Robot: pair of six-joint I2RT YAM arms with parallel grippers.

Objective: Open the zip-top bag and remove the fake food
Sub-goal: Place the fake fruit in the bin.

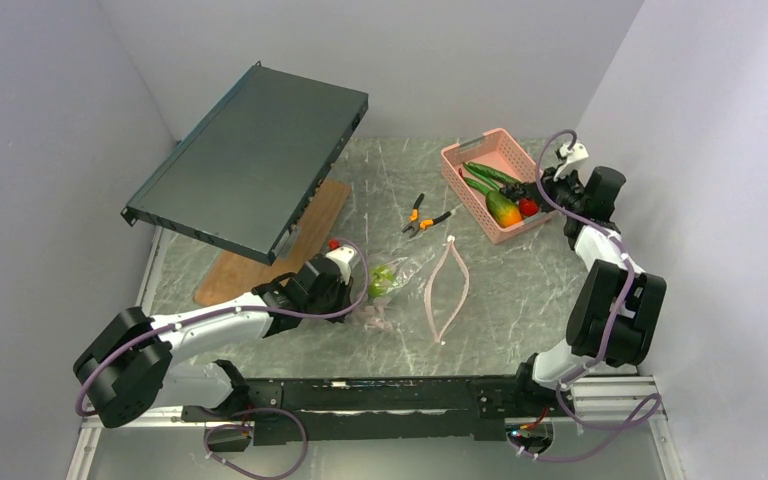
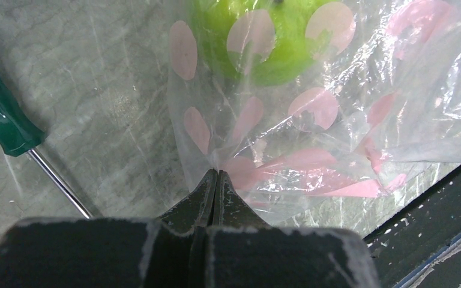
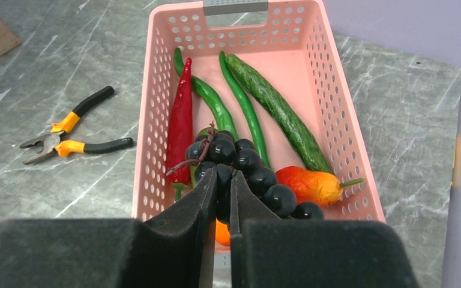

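The clear zip-top bag [image 1: 400,285] lies mid-table, its pink zip strip [image 1: 447,290] spread in an open loop. A green apple [image 2: 264,36] sits inside it. My left gripper [image 1: 358,295] is shut on the bag's bottom corner [image 2: 216,173]. My right gripper [image 3: 223,174] is shut on the dark grape bunch [image 3: 276,195] and holds it over the pink basket [image 3: 330,90], at the back right in the top view [image 1: 460,160]. In the basket lie long green cucumbers [image 3: 276,108], an orange mango [image 3: 309,185] and a red pepper [image 3: 181,120].
Orange-handled pliers [image 1: 422,218] lie left of the basket. A green-handled screwdriver [image 2: 0,114] lies beside the bag. A wooden board [image 1: 270,240] and a tilted dark flat panel [image 1: 250,160] stand at the back left. Walls close in both sides.
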